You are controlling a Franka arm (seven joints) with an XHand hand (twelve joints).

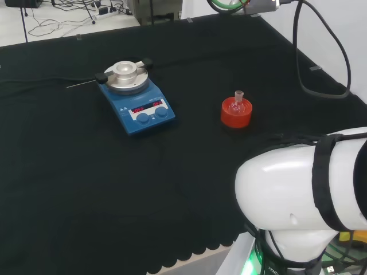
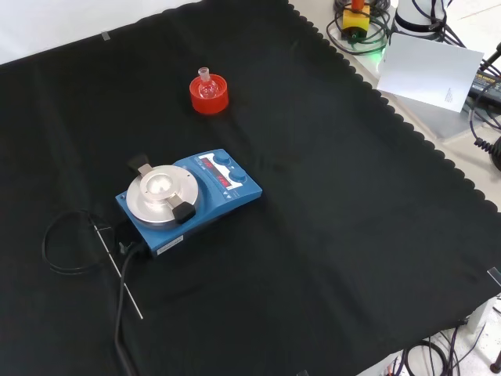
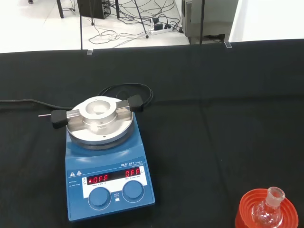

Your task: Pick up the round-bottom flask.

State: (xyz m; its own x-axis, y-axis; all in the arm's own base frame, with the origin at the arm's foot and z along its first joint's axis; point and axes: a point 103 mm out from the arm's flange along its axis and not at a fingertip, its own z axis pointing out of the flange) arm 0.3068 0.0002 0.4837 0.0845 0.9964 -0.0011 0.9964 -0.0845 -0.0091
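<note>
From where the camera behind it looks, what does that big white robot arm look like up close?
The arm is made of glossy white, rounded links, bulging like smooth shells. A black strap wraps around one link. Near its base, a green light glows, with thin cables and a bit of yellow beside it.

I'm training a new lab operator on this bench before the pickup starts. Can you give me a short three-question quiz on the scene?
1. True or false: the round-bottom flask lies on its side on the cloth.
2. What does the flask sit in? A) a cork ring B) a red ribbed stand C) the blue hotplate
3. In the head view, on which side of the hotplate is the flask?

Key: 1. False; it stands neck up. 2. B. 3. To its right, apart from it.
</note>
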